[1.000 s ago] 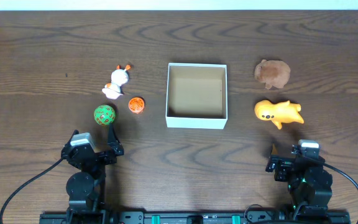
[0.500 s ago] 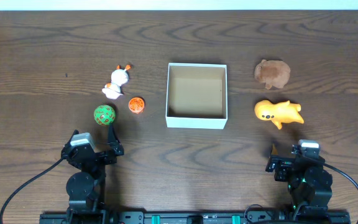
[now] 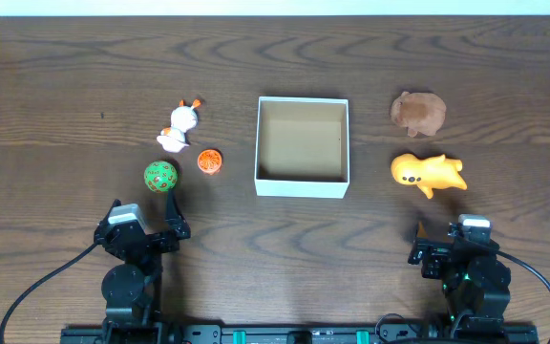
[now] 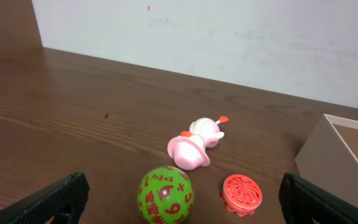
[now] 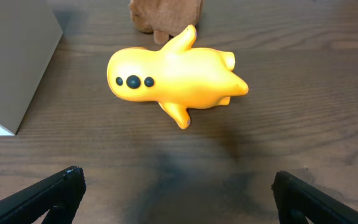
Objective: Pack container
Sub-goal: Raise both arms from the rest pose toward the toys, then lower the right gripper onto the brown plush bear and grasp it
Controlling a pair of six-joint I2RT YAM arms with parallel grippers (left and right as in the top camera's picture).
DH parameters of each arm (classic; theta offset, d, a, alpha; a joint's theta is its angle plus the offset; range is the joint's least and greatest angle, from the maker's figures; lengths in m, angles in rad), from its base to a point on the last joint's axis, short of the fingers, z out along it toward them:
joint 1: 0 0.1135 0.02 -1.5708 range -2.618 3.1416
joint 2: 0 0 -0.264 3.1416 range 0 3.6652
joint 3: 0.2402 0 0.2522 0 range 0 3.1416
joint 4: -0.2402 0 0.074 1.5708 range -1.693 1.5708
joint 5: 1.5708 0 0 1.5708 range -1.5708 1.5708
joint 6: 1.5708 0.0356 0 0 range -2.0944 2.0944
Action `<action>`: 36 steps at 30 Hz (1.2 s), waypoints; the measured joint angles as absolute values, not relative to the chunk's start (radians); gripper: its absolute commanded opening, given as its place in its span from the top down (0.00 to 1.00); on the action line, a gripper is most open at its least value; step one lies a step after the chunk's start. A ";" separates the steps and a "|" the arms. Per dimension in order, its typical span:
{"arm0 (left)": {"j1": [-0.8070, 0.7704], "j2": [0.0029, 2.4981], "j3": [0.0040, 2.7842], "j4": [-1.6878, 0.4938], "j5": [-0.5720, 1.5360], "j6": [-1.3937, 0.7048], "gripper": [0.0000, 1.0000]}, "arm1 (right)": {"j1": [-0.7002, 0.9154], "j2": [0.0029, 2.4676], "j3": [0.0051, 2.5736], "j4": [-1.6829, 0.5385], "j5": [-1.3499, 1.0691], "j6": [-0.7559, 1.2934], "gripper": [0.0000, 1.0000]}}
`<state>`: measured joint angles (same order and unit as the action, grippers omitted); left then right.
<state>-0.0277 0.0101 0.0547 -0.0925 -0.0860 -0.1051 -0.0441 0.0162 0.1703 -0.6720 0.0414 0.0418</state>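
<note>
Container (image 3: 302, 187) matt cardbd, yellow toy (image 5: 173, 78) glossy plastic, brown toy (image 3: 418, 113) fuzzy, table (image 3: 65, 76) wood-grain.

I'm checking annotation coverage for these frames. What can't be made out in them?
Brown toy: right wrist view, cut off by the top edge; overhead, too small to identify.
Container: left wrist view, cut off by the right edge; right wrist view shows only an outer wall.
Green ball: overhead, its markings too small to read.
</note>
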 measured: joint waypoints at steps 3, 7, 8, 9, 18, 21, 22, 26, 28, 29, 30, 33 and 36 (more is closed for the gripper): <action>-0.028 0.010 0.055 -0.093 -0.086 -0.105 0.02 | -0.044 0.016 0.170 -0.672 0.041 0.042 0.01; -0.028 0.010 0.055 -0.093 -0.086 -0.105 0.02 | -0.044 0.016 0.170 -0.654 0.041 0.044 0.01; -0.028 0.010 0.055 -0.093 -0.086 -0.105 0.02 | -0.044 0.016 0.169 -0.637 0.034 0.052 0.01; -0.028 0.010 0.055 -0.093 -0.086 -0.105 0.02 | -0.044 0.016 0.169 -0.624 0.025 0.067 0.01; -0.028 0.022 0.055 -0.094 -0.056 -0.109 0.02 | -0.044 0.016 0.163 -0.569 -0.131 0.290 0.01; -0.028 0.037 0.055 -0.097 -0.032 -0.144 0.02 | -0.044 0.016 0.160 -0.545 -0.176 0.353 0.01; -0.028 0.041 0.055 -0.097 -0.026 -0.163 0.02 | -0.044 0.016 0.160 -0.527 -0.199 0.365 0.01; -0.028 0.064 0.067 -0.120 -0.006 -0.236 0.02 | -0.044 0.017 0.162 -0.494 -0.274 0.395 0.01; -0.028 0.089 0.100 -0.157 0.000 -0.264 0.02 | -0.044 0.035 0.183 -0.500 -0.294 0.394 0.01; -0.028 0.108 0.128 -0.175 0.001 -0.274 0.02 | -0.044 0.050 0.200 -0.502 -0.300 0.393 0.01; -0.028 0.137 0.172 -0.193 0.001 -0.284 0.02 | -0.044 0.078 0.232 -0.508 -0.305 0.387 0.01; -0.028 0.229 0.312 -0.250 0.001 -0.297 0.02 | -0.044 0.195 0.362 -0.548 -0.312 0.358 0.01; -0.028 0.358 0.466 -0.322 0.001 -0.306 0.02 | -0.044 0.364 0.540 -0.632 -0.307 0.317 0.01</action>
